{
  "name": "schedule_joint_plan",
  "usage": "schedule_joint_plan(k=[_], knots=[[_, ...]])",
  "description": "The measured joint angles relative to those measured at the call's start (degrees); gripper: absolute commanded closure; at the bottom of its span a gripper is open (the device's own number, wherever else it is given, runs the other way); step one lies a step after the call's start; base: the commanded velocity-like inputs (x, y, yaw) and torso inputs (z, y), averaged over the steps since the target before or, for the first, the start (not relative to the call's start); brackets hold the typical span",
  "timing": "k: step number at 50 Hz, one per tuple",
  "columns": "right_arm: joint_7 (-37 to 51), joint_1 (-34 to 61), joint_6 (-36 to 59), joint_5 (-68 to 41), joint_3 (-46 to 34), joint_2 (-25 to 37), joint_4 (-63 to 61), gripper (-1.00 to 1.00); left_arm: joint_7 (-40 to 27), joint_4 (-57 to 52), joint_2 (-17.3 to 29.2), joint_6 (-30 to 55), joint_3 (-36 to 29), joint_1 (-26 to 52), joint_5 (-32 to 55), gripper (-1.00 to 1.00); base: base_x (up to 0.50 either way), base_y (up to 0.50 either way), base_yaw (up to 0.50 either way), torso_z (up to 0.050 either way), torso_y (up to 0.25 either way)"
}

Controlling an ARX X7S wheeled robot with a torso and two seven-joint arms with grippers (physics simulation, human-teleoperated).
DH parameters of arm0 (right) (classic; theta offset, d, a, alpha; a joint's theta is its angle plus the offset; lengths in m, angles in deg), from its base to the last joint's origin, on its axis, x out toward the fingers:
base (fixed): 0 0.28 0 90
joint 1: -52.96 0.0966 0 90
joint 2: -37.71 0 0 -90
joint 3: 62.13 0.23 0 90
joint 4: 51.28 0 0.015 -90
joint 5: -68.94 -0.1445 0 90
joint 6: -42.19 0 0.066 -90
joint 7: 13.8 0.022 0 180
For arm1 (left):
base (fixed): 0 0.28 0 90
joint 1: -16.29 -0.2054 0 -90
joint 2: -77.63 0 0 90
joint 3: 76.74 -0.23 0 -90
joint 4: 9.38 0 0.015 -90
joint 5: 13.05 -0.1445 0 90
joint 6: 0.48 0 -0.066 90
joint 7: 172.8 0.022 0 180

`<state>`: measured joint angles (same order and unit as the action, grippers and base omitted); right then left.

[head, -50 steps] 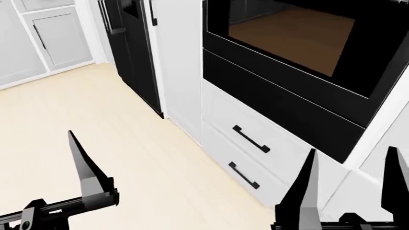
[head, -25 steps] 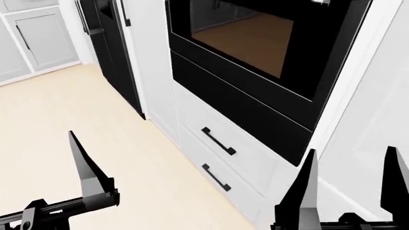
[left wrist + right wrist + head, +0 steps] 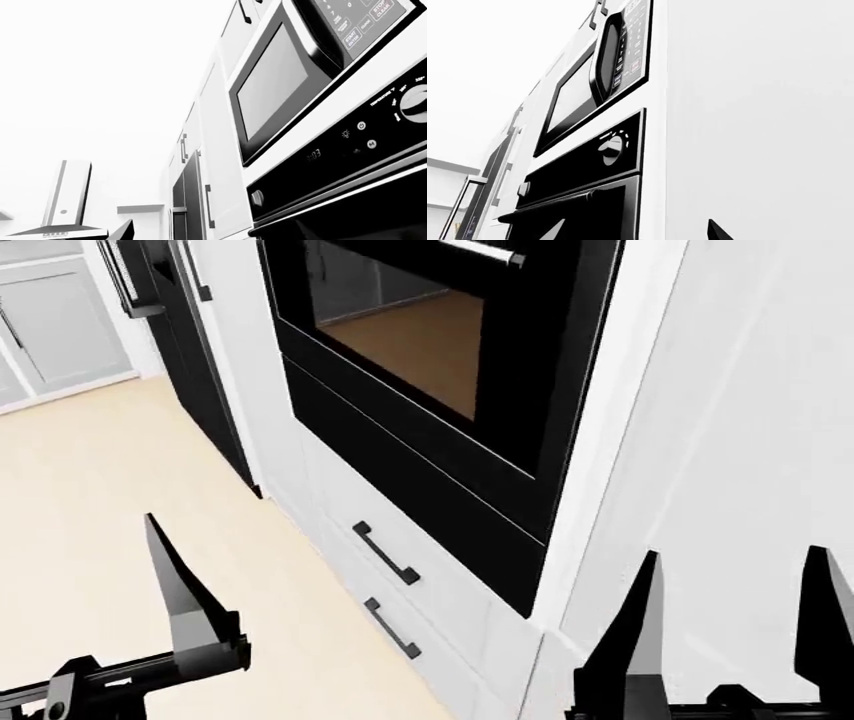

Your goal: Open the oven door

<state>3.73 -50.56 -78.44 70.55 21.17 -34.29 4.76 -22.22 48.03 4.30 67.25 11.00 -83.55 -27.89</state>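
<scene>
Two hands hang low in the head view, both clear of the cabinetry. The left hand (image 3: 160, 640) shows only one black finger, so I cannot tell how it is set. Beyond it stands a tall black refrigerator (image 3: 187, 350), then the wide glossy black oven door (image 3: 427, 370) with its dark glass window and horizontal silver bar handle (image 3: 481, 252), shut flush above two white drawer fronts (image 3: 400, 590). The right hand (image 3: 727, 640) holds its fingers spread before a plain white side panel (image 3: 747, 440).
</scene>
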Motion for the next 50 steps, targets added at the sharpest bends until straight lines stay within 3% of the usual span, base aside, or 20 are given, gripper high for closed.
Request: schedule_joint_plan(k=[13, 50], knots=[[0.4, 0.1, -0.3, -0.2, 0.0, 0.3, 0.2, -1.0, -0.2, 0.0, 0.1, 0.1, -0.4, 0.1, -0.3, -1.0, 0.45, -0.01, 0.0, 0.0, 0.0], [1.7, 0.2, -1.2, 0.3, -0.2, 0.6, 0.2, -1.0, -1.1, -0.5, 1.1, 1.0, -0.2, 0.6, -0.9, -1.0, 0.0, 0.0, 0.0, 0.0, 0.0]])
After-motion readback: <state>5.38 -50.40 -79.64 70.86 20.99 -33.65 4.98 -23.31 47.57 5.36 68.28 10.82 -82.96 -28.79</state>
